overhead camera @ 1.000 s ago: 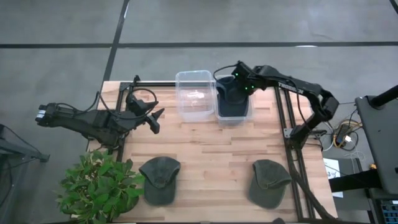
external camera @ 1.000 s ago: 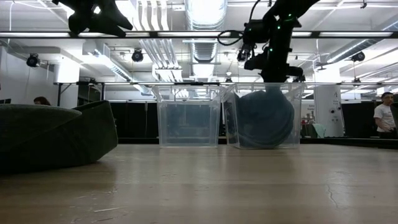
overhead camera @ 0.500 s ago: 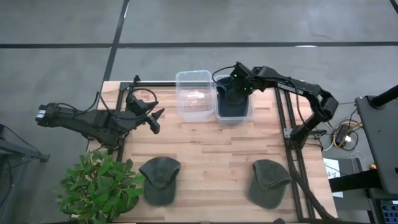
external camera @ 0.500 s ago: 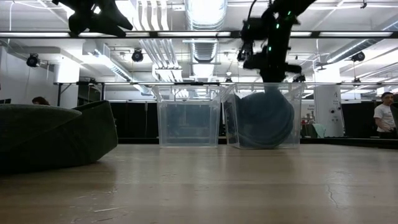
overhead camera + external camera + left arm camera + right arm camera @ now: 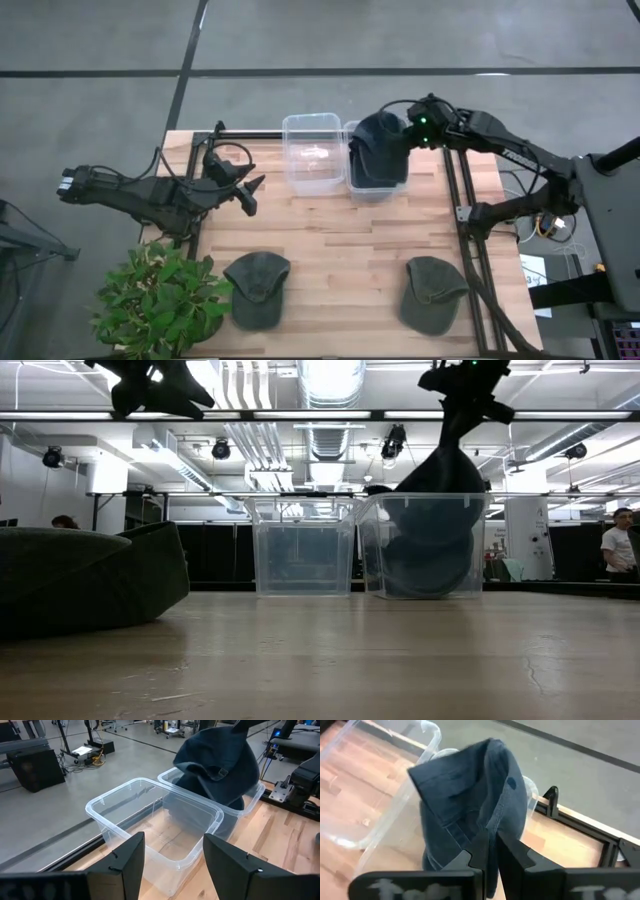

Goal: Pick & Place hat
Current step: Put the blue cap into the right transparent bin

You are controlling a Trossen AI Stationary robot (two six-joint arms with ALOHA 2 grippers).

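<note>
- Currently the right claw (image 5: 408,131) is pinched on the dark blue hat (image 5: 380,148), fingers pressed together on the fabric, holding it up over the right clear bin (image 5: 376,190) at the far side of the table (image 5: 340,240).
- Low view: the hat (image 5: 432,510) hangs from that claw (image 5: 462,402) with its lower part down inside the bin (image 5: 372,545), upper part above the rim.
- Right wrist view: cloth sits clamped between the two fingers (image 5: 479,851), hat (image 5: 470,815) draped down from them.
- Left clear bin (image 5: 312,155) stands touching the right one; nothing but its floor shows through it in the left wrist view (image 5: 150,827).
- Left claw (image 5: 246,190) is spread, holding nothing, hovering over the table's left edge, well apart from both bins.
- Two green hats lie on the near side of the table: one near-left (image 5: 256,286), one near-right (image 5: 430,290).
- Potted plant (image 5: 160,300) sits at the near-left corner, just beside the near-left green hat.
</note>
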